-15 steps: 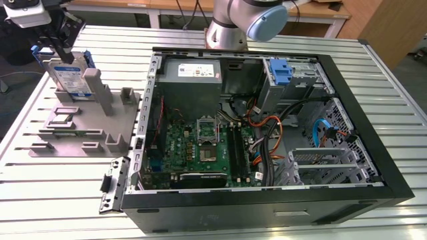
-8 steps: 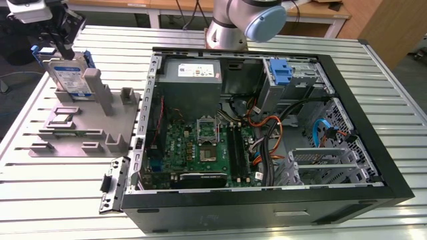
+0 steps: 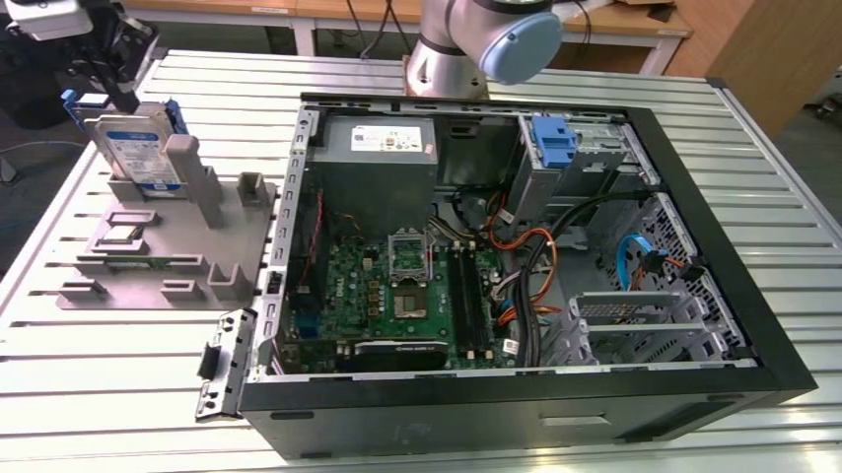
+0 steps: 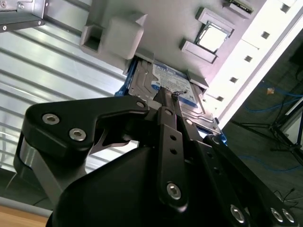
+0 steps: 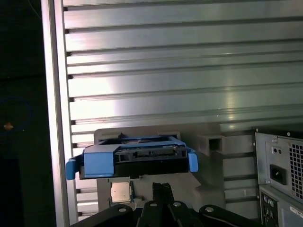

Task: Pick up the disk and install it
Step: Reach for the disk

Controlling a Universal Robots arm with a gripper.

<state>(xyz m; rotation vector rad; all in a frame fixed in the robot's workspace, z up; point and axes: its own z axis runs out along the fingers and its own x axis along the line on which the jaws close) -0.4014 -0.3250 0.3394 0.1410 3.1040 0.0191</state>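
Observation:
The disk (image 3: pixel 136 148) is a silver drive with a blue-and-white label in a blue carrier frame. It stands upright in a grey fixture (image 3: pixel 145 258) at the exterior view's left. My gripper (image 3: pixel 124 97) hangs just above the disk's upper edge. In the second wrist view the black fingers of the gripper (image 4: pixel 165 97) lie pressed together, their tips over the disk (image 4: pixel 182 82) with nothing visibly between them. In the first wrist view the disk (image 5: pixel 137 158) is seen edge-on just beyond the gripper (image 5: pixel 161 188).
An open black computer case (image 3: pixel 776 325) lies to the exterior view's right of the fixture, with the motherboard and cables exposed. A grey power-supply box (image 3: pixel 378 143) and a blue bracket (image 3: pixel 559 138) sit along its far side. A small square chip (image 5: pixel 120 191) rests in the fixture.

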